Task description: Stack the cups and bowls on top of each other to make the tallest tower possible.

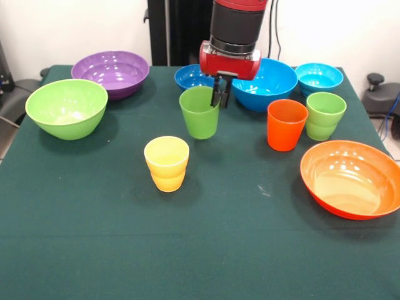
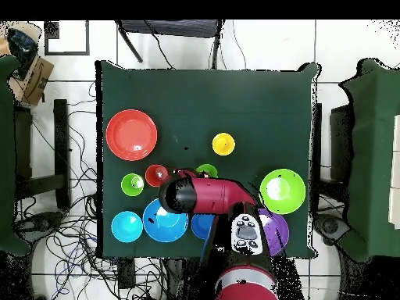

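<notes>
Fingers (image 1: 218,94) narrow, straddling rim of plain green tapered plastic cup (image 1: 199,113), mid-table toward far edge. Risk: thin rim grip slips, cup tips.

Cups (image 1: 200,112) apparently before bowls (image 1: 265,83)

The near edge of the surface (image 1: 94,250) is free. Cups and bowls crowd the far half: the gripper (image 1: 220,94) has the green cup's rim between its fingers, with the blue bowl (image 1: 265,84) close behind.
</notes>
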You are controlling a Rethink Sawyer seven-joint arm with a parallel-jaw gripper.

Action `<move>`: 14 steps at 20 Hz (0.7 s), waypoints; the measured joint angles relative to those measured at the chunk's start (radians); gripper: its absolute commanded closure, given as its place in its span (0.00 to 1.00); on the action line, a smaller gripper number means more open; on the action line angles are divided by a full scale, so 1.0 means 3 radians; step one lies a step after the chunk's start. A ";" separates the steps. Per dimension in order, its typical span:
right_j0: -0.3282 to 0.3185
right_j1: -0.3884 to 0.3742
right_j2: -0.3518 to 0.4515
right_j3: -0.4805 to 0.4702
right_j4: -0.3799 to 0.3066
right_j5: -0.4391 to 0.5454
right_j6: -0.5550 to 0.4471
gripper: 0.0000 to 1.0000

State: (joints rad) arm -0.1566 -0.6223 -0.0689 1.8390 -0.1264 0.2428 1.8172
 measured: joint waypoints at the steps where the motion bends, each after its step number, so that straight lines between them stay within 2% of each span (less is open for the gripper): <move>1: -0.0009 0.0000 0.0000 0.0000 0.0000 -0.0003 0.0000 1.00; 2: -0.0017 0.0000 0.0000 0.0000 0.0000 -0.0007 0.0000 1.00; 3: -0.0043 0.0000 0.0000 0.0000 0.0001 -0.0016 0.0000 0.00; 14: -0.0049 -0.0002 0.0000 0.0000 0.0000 -0.0017 0.0000 0.00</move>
State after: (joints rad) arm -0.1714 -0.6229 -0.0689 1.8392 -0.1264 0.2378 1.8172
